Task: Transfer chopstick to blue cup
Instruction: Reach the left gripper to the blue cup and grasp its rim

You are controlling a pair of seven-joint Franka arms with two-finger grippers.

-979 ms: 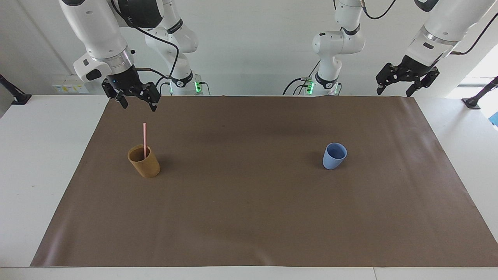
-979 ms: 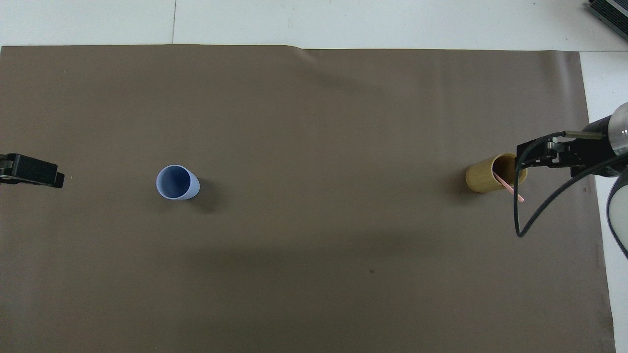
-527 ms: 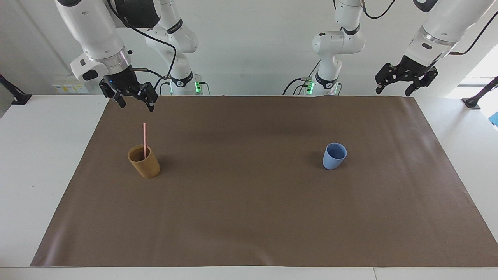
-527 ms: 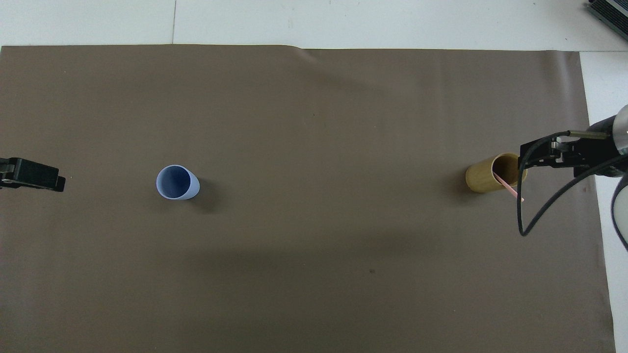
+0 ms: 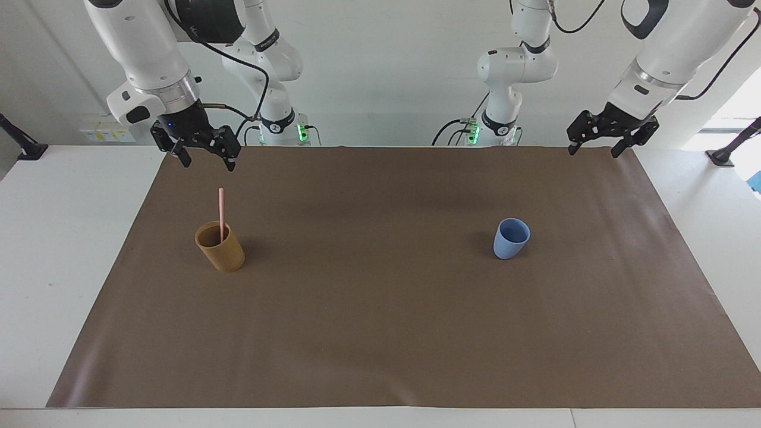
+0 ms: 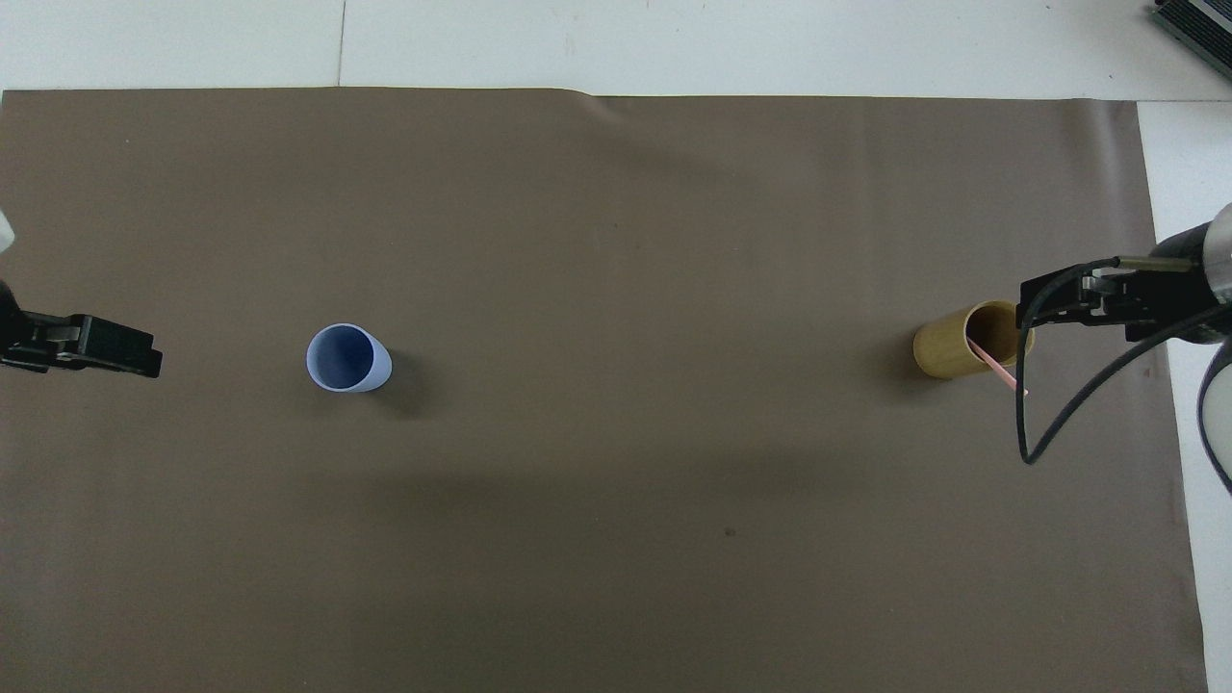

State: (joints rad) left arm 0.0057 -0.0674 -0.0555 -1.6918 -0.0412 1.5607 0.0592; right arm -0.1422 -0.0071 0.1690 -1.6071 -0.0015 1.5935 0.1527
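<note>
A thin pink chopstick stands in the tan-brown cup toward the right arm's end of the table, its top sticking well above the rim. My right gripper hangs open in the air above that cup, clear of the stick's top. The light-blue cup stands upright and empty toward the left arm's end. My left gripper is open and holds nothing, raised over the mat's edge at that end.
A brown mat covers most of the white table. The two cups are the only things on it, far apart. A black cable loops down from the right wrist beside the tan-brown cup.
The left gripper has come down slightly over the mat's edge. The right gripper has shifted slightly above the tan-brown cup. Cups and chopstick have not moved.
</note>
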